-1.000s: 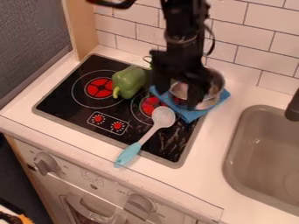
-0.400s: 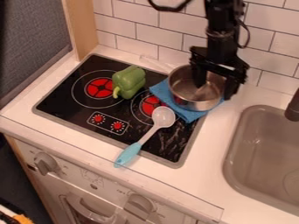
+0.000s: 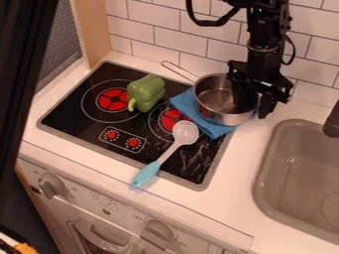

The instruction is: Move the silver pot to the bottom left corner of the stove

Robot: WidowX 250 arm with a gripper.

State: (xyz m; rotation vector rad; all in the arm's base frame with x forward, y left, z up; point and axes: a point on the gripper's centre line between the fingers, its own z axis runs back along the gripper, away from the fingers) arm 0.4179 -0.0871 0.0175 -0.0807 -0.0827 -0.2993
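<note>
One pot [image 3: 215,105] sits upright right of upper centre in the frame, on a blue cloth [image 3: 215,130] at the upper right part of the stove [image 3: 76,119]. Its handle [image 3: 177,71], a thin metal loop, points to the upper left, so the pot's long axis runs from upper left to lower right. The pot's mouth faces up, with part of its bare metal bottom and inner wall in sight.

The gripper [image 3: 255,101] hangs over the pot's right side, its fingers apart. One finger reaches down inside the pot and the other is outside the right rim, so the wall lies between them; whether either finger touches it, I cannot tell.

On the stove left of the pot, a green pepper [image 3: 147,92] lies with its stem toward the lower left, just beside the red-centred left burner [image 3: 112,100]. A spoon [image 3: 148,173] lies aslant from upper right to lower left, its pale bowl near the right burner [image 3: 171,119] and its light blue handle reaching past the stove's lower edge onto the white surface [image 3: 228,198].

The sink [image 3: 291,173] is at the right of the frame, with a dark tap [image 3: 333,121] at its upper right.
</note>
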